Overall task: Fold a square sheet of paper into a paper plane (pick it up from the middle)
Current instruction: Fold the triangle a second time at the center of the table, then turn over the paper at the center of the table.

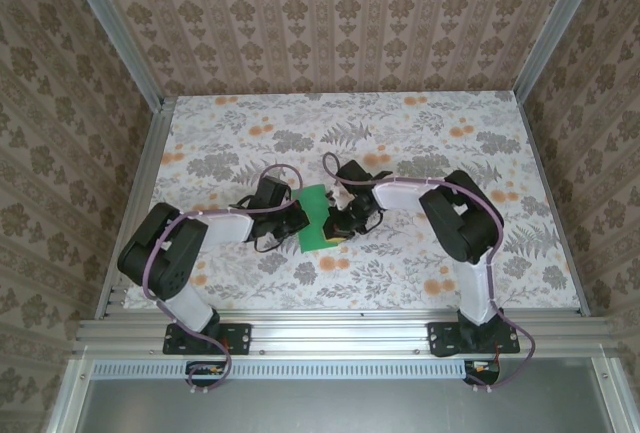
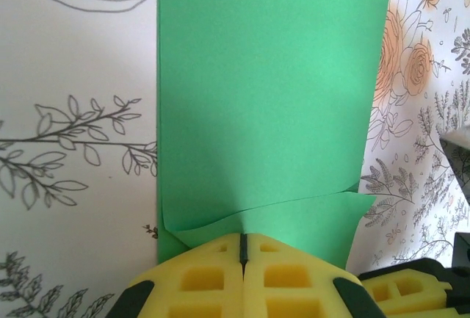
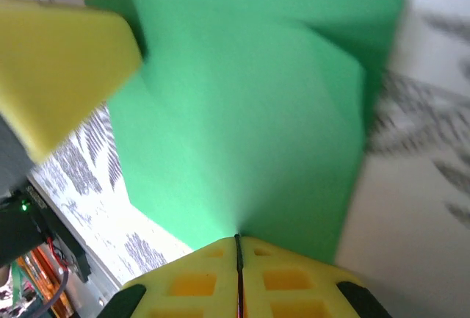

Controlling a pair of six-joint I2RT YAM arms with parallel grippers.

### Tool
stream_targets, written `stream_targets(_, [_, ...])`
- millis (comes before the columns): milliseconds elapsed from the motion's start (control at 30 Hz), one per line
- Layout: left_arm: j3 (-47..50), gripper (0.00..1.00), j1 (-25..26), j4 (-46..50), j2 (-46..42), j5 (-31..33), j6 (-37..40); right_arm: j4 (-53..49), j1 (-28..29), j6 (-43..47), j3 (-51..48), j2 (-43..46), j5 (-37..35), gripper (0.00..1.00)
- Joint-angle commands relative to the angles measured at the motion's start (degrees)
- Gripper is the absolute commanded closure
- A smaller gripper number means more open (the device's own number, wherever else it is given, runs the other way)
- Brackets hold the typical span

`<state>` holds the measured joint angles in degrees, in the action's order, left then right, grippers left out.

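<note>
The green paper (image 2: pixel 272 98) lies flat on the flowered table (image 2: pixel 73 186), stretching straight ahead of the left pincer (image 2: pixel 242 248) and reaching back to its tips. That pincer is clenched, its yellow pads meeting in a thin seam right at the paper's near edge. The right pincer (image 3: pixel 237 243) is clenched too, with the paper spreading away just ahead of its tips. From above, the paper (image 1: pixel 316 215) sits between the two, touching both. We cannot tell whether either one nips the paper or only presses down on it.

The paper looks doubled over. Just ahead of the left pincer a top layer ends in a slanted edge, and a lower layer pokes out beneath it.

We judge the step in hand to be setting that fold.

To do it well, we would:
- pin the paper with one pincer while the other works, so it cannot slide on the smooth table;
- press with closed tips held low, running along the fold line, not across it;
- square up the two layers before we bear down, since a crease set crooked will carry through to the plane's nose.
</note>
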<state>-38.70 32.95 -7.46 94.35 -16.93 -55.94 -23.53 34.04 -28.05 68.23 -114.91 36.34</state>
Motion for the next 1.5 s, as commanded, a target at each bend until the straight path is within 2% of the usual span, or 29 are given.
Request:
stream_targets(0, [1.70,1.00,-0.87,5.71,3.13,4.68,-0.33,-7.54,-1.21,1.31,-5.72,0.68,-2.17,0.90])
stream_targets(233, [1.70,1.00,-0.96,5.71,2.86,4.37,-0.04,-4.82,-4.02,0.63,-10.00,5.45,-0.83,0.90])
stream_targets(367, [1.44,1.00,-0.96,5.21,2.30,3.46,0.01,-4.05,-3.94,0.24,-7.81,9.22,-0.43,0.90])
stream_targets(467, [-0.50,0.97,-0.87,4.47,1.27,0.64,0.53,-3.37,-3.10,-0.07,-4.42,10.27,-2.65,0.89])
stream_targets(567, [-3.57,0.90,-0.58,5.90,-0.93,-0.02,1.16,-3.28,-1.68,0.05,0.00,9.03,-6.75,0.87])
stream_targets(700, [-6.87,0.71,-0.69,9.06,-5.47,0.67,1.72,-2.75,-0.74,0.28,5.56,5.31,-11.16,0.84])
stream_targets(767, [-7.05,0.63,-0.87,10.08,-7.62,1.38,1.42,-2.39,-0.73,0.49,8.17,3.54,-12.23,0.83])
stream_targets(867, [-5.86,0.54,-1.09,11.63,-10.62,2.80,0.40,-2.74,-0.73,1.14,11.19,0.96,-11.78,0.83])
stream_targets(1100, [1.15,0.52,-0.97,7.07,-13.77,2.05,-4.29,-3.92,-0.83,2.01,13.21,-2.21,-10.76,0.83])
stream_targets(1467, [3.10,0.51,1.10,0.06,-9.48,-1.10,-6.54,-3.34,-2.05,1.79,13.78,-5.15,-13.09,0.81])
